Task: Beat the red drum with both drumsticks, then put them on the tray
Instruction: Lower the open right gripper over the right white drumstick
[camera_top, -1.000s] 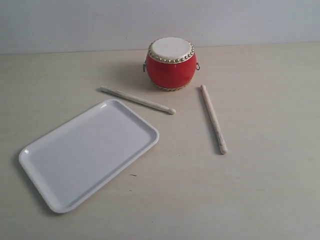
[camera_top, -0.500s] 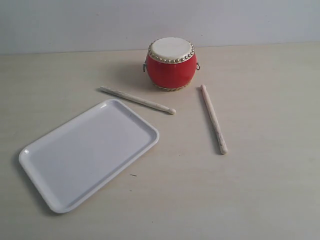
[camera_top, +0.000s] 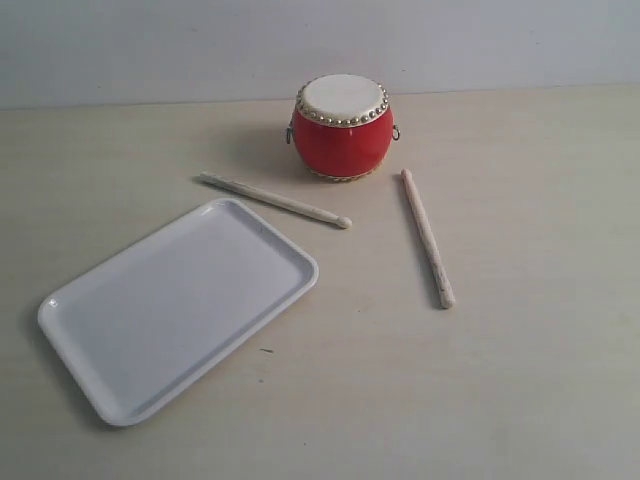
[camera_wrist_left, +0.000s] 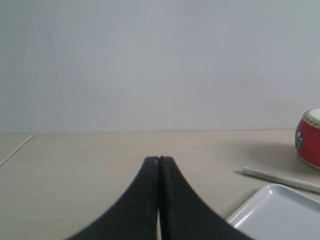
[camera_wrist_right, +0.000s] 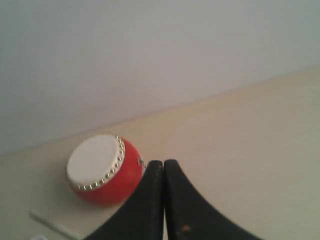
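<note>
Pickup not begun: left drumstick (camera_top: 273, 199) and right drumstick (camera_top: 427, 238) lie on table (camera_top: 520, 380) before red drum (camera_top: 342, 128), tray (camera_top: 180, 305) nearby. Jaws of left gripper (camera_wrist_left: 159, 160) and right gripper (camera_wrist_right: 163, 162) pressed together, empty. Next: open, descend onto sticks

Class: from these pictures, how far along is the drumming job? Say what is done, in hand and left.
Nothing looks done. Both thin pale wooden drumsticks lie on the table near the glossy red drum, neither on the flat white tray. In hand: nothing; the left gripper and right gripper are shut, empty. Left: grasping, beating, traying.
</note>
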